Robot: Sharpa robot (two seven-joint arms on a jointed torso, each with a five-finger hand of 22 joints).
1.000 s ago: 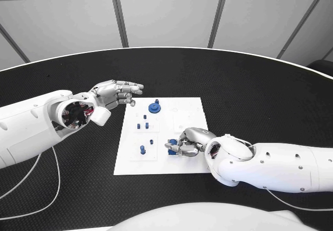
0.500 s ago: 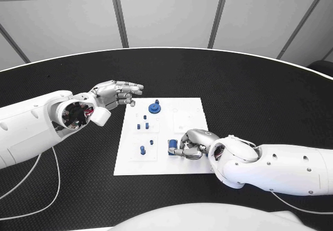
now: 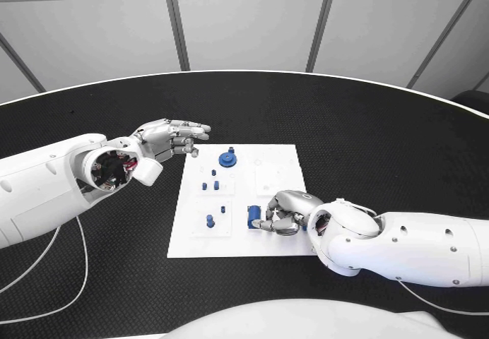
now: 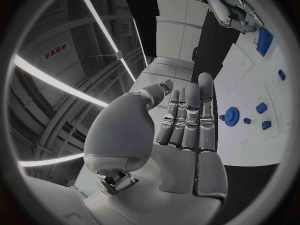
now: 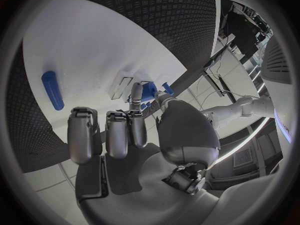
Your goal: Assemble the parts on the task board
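My right hand (image 3: 283, 214) sits at the board's (image 3: 275, 159) five o'clock corner, fingers curled in and grasping nothing, beside the blue block (image 3: 253, 214). My left hand (image 3: 168, 137) hovers released off the ten o'clock corner. The gear (image 3: 227, 158) at twelve and small pegs (image 3: 210, 185) appear seated; the block seems unplaced, so several steps remain.

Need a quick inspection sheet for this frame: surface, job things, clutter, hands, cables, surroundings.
Surface: black table, textured.
Job's things: white task board mid-table; blue gear at its far end; small blue pegs standing in it; oblong blue part beside the right hand.
Clutter: nothing seen.
Hands: left hand open, off the board's far left corner; right hand curled over the board, grip unclear.
Cables: white cable under left arm.
Surroundings: grey wall panels.
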